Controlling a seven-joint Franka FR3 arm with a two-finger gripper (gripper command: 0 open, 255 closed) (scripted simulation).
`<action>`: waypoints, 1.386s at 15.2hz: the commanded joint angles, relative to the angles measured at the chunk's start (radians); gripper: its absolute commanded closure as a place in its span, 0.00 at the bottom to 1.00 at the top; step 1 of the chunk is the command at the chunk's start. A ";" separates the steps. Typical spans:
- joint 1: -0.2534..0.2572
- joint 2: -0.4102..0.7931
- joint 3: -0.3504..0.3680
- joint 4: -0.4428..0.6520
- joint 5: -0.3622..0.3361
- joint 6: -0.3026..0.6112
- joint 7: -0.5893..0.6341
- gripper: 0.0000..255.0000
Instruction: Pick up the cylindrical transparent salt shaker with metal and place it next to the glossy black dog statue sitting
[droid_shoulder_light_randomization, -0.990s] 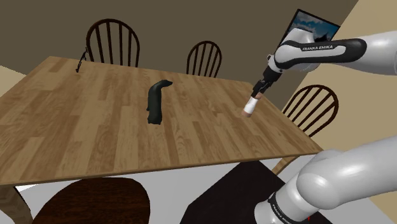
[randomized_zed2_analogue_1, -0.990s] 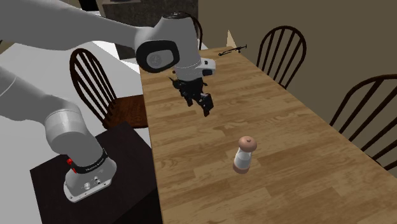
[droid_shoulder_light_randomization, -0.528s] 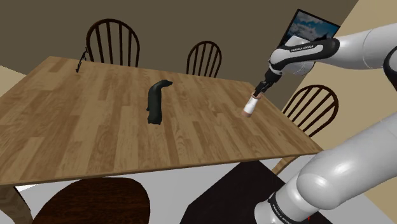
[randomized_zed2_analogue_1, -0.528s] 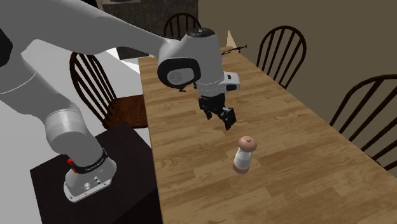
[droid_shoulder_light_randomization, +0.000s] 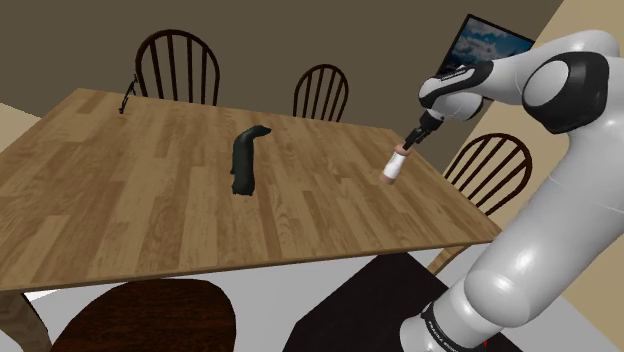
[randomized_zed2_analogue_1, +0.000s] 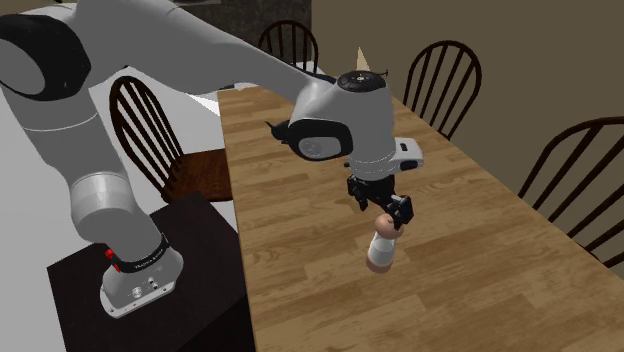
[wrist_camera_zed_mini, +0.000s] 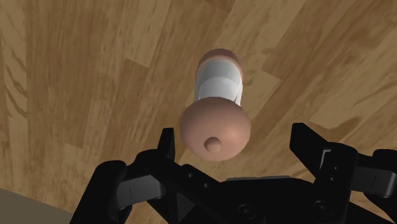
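Salt shaker (wrist_camera_zed_mini: 216, 105) sits directly beneath our pincer (wrist_camera_zed_mini: 235, 137), whose fingers stand wide apart and touch nothing; we hold no load. We judge the step in hand to be the descent for the grasp. In the wrist view the rounded cap lies closer to one finger than the other, so we would centre over the shaker first, then lower until the pads are level with the straight body below the cap, since the domed top would likely slip out of a squeeze. We would close gently and lift straight up, as the shaker is tall, narrow and could tip if nudged by one finger alone. The shaker stands upright on the wooden tabletop (droid_shoulder_light_randomization: 150, 200), toward the shoulder view's right, near the edge. Its look: pale whitish cylinder body, pinkish-brown domed cap with a small knob, a matching base; we cannot see transparency or metal as drawn. The black dog statue (droid_shoulder_light_randomization: 243, 160) stands well apart, near mid-table, leaving a long carry.
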 joint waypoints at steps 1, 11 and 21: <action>-0.014 0.043 0.002 0.022 0.043 0.014 -0.036 0.00; -0.037 0.119 0.025 0.019 0.119 0.074 -0.085 0.00; -0.037 0.119 0.025 0.019 0.118 0.074 -0.085 1.00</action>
